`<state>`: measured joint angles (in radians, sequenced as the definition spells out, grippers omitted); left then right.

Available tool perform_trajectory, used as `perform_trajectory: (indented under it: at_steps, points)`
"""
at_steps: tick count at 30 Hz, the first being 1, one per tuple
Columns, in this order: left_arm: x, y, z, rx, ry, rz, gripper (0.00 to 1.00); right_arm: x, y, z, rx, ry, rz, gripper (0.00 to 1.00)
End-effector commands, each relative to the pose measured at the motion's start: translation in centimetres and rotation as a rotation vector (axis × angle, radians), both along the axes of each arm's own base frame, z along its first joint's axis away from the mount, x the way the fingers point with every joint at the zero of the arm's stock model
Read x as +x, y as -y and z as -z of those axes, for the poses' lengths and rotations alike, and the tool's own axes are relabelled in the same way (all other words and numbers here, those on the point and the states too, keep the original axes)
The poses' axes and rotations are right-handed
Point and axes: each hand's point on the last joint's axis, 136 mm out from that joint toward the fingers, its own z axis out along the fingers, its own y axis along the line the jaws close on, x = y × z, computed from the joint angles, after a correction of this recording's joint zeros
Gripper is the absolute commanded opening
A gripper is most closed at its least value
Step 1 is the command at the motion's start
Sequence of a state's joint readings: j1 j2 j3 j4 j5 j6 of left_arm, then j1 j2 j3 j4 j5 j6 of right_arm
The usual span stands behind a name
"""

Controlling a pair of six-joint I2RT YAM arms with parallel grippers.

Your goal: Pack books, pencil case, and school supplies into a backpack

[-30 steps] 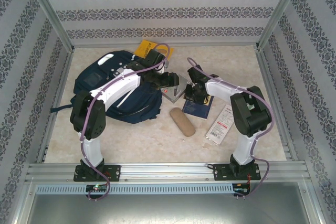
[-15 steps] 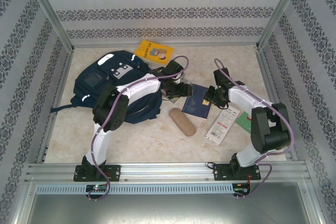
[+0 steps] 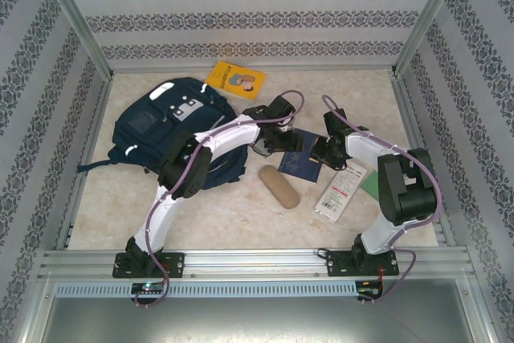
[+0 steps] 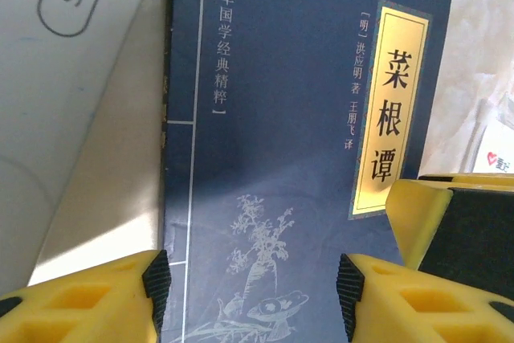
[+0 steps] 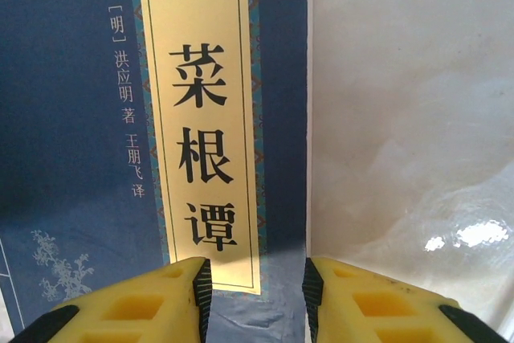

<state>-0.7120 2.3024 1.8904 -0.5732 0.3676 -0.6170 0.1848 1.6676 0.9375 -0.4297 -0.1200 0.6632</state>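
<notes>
Picking up: navy book [image 3: 299,165], flat on the desk [image 3: 201,222] near its middle, gold label up.
Left fingers [image 4: 253,287]: spread, hovering over the lower half of the cover, pinching nothing.
Right fingers [image 5: 257,287]: spread too, the gap set over the book's 3 o'clock edge, one finger above the label and one above bare desk; nothing held.
Neighbours: grey box [image 4: 72,102] just beside the book at its 9 o'clock; pencil case [image 3: 279,186] at its 7 o'clock; white packet [image 3: 341,190] at its 4 o'clock.
Backpack [image 3: 161,130]: at 10 o'clock on the desk, apart from the book.
Doing it well: I judge a thin flat book needs one edge raised first. My right fingers should tip the 3 o'clock edge while my left steady the cover, then pinch that edge squarely.
Risk: the book skidding into the box instead of lifting.
</notes>
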Motion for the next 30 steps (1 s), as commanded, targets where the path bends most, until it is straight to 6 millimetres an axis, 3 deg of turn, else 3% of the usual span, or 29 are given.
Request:
perform_trajectory:
  at_steps: [1,6,16,20,24,30]
  points:
    - [-0.8,-1.2,2.3,0.124,-0.018,0.009,0.60,-0.3,0.9,0.9,-0.037,-0.031,0.011,0.38]
    - [-0.8,-1.9,3.7,0.194,-0.021,0.006,0.60,-0.6,1.2,1.0,-0.073,-0.056,0.036,0.38]
    - [-2.3,1.4,3.6,0.040,-0.115,0.046,0.58,-0.4,-0.2,0.9,-0.022,-0.058,0.006,0.31]
    - [-2.7,3.4,1.3,-0.098,-0.132,0.073,0.56,-0.2,-1.3,0.9,0.034,-0.048,-0.002,0.30]
    - [-2.8,5.3,-2.6,-0.283,-0.143,0.086,0.54,-0.2,-1.7,0.9,0.056,-0.041,0.002,0.30]
    - [-2.6,6.3,-7.6,-0.485,-0.123,0.092,0.50,-0.1,-1.6,0.1,0.065,-0.013,0.009,0.32]
